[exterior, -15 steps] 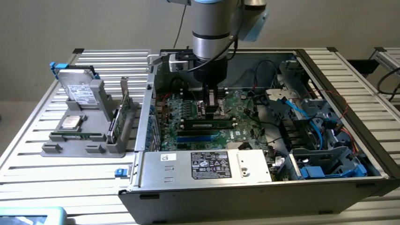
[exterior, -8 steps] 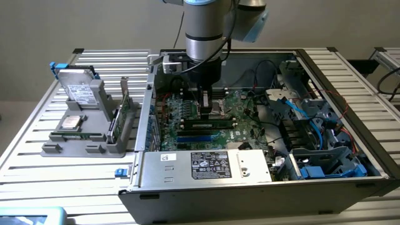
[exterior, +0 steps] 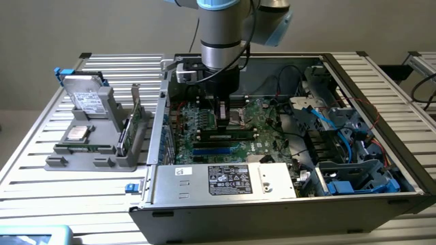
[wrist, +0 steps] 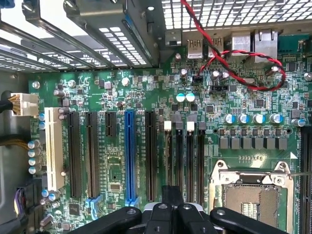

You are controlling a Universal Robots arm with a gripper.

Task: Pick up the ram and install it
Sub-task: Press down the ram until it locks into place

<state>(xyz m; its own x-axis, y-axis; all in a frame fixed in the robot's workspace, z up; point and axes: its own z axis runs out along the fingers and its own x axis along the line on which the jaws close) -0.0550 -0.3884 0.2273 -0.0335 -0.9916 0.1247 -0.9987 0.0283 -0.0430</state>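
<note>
Near edge: a silver metal power-supply box with a pale label (exterior: 225,181) is sitting at the near wall of the open grey computer case (exterior: 381,201).
Exterior view's left: a grey plastic parts holder (exterior: 75,162) is standing on the slatted aluminium table (exterior: 41,204), well apart from the work; a thin green strip is lying along its near side, and what it is I cannot tell.
Board: the green motherboard (wrist: 146,87) is lying flat in the case, its long blue slot (wrist: 129,156) running beside four black memory slots (wrist: 185,156).
Task item: the ram (exterior: 228,136), a long thin green stick with dark chips, appears to be standing in a black slot just nearer than the tool; whether it is fully seated cannot be told.
Tool: the black gripper (exterior: 222,124) (wrist: 165,212) is hanging low over the memory slots, fingers pressed together and pinching nothing.
Stage, judged: seating.
Handling: a good seat is calling for the stick square in its slot, pressure straight down and even at both ends, and end latches snapping in.
Far side: red-and-black twisted wires (wrist: 229,66) are looping near the rear ports, clear of the slots.
</note>
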